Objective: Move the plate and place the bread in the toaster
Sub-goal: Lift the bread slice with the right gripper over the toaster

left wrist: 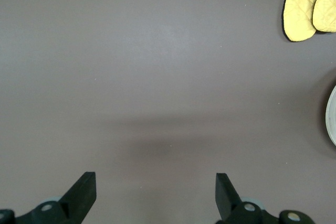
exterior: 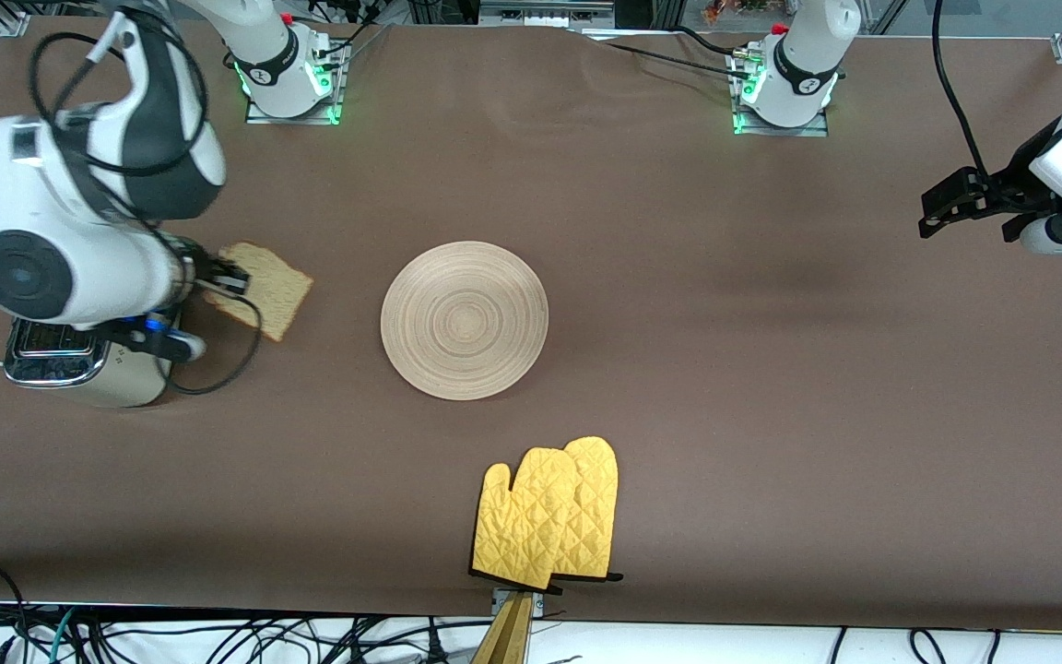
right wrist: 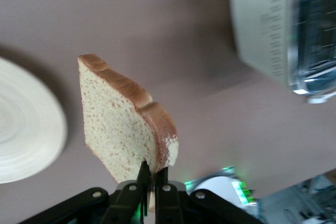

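Covering table: brown cloth [exterior: 725, 369] (2 yellow mitts [exterior: 549, 521]); right hand [right wrist: 152, 174] pinching bread [right wrist: 123, 129]; left hand [left wrist: 156, 192] spread, empty.

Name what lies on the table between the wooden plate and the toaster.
Nothing rests there: the front view shows bare brown table between the plate and the toaster. The bread hangs above that stretch, pinched in the right end effector.
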Controlling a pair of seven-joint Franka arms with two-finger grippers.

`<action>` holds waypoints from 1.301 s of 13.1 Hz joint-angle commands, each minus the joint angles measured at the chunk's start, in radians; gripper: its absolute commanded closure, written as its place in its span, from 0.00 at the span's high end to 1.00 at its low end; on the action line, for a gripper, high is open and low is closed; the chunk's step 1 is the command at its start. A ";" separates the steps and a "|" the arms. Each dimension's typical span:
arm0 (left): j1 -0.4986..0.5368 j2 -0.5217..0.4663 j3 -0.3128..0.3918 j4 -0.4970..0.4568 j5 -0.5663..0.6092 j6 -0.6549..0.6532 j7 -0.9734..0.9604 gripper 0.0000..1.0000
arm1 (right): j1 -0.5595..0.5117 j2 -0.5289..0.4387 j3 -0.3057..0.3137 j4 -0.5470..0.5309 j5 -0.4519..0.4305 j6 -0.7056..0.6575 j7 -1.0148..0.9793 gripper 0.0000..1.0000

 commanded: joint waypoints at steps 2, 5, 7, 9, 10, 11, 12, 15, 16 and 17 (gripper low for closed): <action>-0.002 0.012 0.002 0.029 0.037 -0.013 0.017 1.00 | 0.007 -0.018 -0.103 0.006 -0.122 -0.053 -0.239 0.00; -0.002 0.011 0.002 0.029 0.035 -0.016 0.014 1.00 | 0.000 -0.007 -0.143 0.006 -0.285 -0.037 -0.394 0.00; -0.002 0.011 -0.001 0.029 0.034 -0.016 0.012 1.00 | -0.024 -0.004 -0.143 0.004 -0.359 -0.007 -0.474 0.00; -0.002 0.011 -0.004 0.029 0.034 -0.016 0.009 1.00 | -0.064 0.010 -0.143 0.004 -0.407 0.045 -0.550 0.00; -0.002 0.011 -0.004 0.029 0.036 -0.016 0.009 1.00 | -0.094 0.013 -0.143 0.004 -0.421 0.074 -0.584 0.00; -0.002 0.011 -0.003 0.029 0.036 -0.016 0.009 1.00 | -0.128 0.024 -0.143 0.004 -0.426 0.110 -0.616 0.00; -0.002 0.011 -0.003 0.029 0.034 -0.016 0.009 1.00 | -0.160 0.033 -0.143 0.002 -0.436 0.145 -0.651 0.00; -0.002 0.012 -0.003 0.029 0.036 -0.016 0.009 1.00 | -0.225 0.054 -0.143 0.002 -0.436 0.219 -0.722 0.00; -0.002 0.012 -0.003 0.029 0.036 -0.016 0.009 1.00 | -0.236 0.062 -0.142 0.001 -0.435 0.227 -0.725 0.00; -0.002 0.012 -0.003 0.029 0.034 -0.016 0.008 1.00 | -0.245 0.065 -0.142 0.001 -0.433 0.236 -0.727 0.00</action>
